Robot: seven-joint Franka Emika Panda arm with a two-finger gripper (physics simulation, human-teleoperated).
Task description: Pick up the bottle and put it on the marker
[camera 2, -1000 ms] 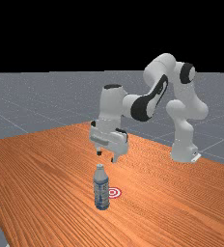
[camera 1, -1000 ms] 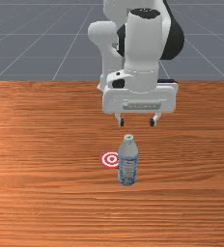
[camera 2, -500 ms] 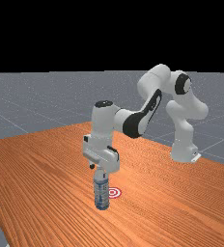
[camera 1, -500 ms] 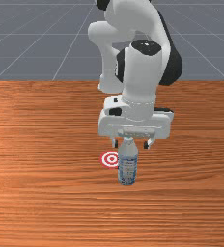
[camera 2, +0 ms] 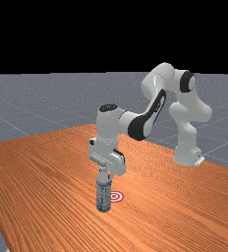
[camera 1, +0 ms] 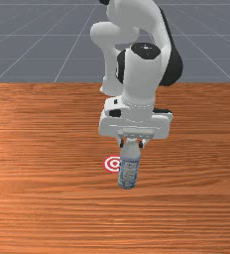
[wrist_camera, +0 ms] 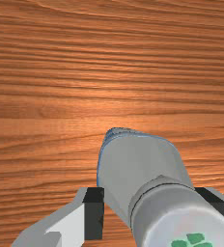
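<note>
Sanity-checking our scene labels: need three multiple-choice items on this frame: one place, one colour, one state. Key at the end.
1. In the front view, the marker shows
A) at the front view's right of the bottle
B) at the front view's left of the bottle
C) on top of the bottle

2. The marker's rings are
A) red and white
B) green and black
C) blue and yellow

3. The gripper is
A) shut on the marker
B) far from the bottle
C) shut on the bottle

Key:
1 B: the bottle's left edge overlaps the marker there.
2 A: red rim, white between.
3 C: fingers meet both sides near the bottle's top.
</note>
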